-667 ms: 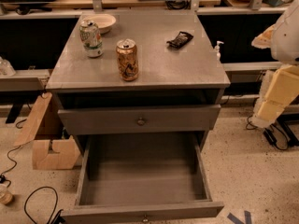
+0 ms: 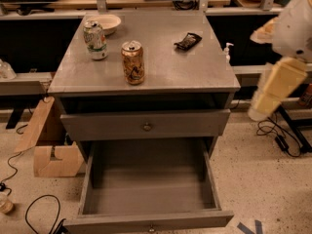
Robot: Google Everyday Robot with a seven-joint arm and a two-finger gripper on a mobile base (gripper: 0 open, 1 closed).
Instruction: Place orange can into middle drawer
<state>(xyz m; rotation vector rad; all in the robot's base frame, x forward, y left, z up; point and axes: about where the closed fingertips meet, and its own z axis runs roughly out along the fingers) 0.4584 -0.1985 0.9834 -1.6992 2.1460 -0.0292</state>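
Pre-grasp: gripper (image 2: 258, 110) at 3 o'clock, opening wide, no hold seen; next reach golden-orange silver-topped can (image 2: 132, 62) at 11 o'clock, then deep grey open drawer box (image 2: 146, 191) at 6.

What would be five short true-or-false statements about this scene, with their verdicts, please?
1. The orange can stands upright on the cabinet top. True.
2. The middle drawer is shut. False: it is pulled open.
3. The gripper holds the orange can. False: it hangs right of the cabinet, apart from the can.
4. A green-and-white can stands left of the orange can, in front of a bowl. True.
5. The dark packet lies in the open drawer. False: it lies on the cabinet top.
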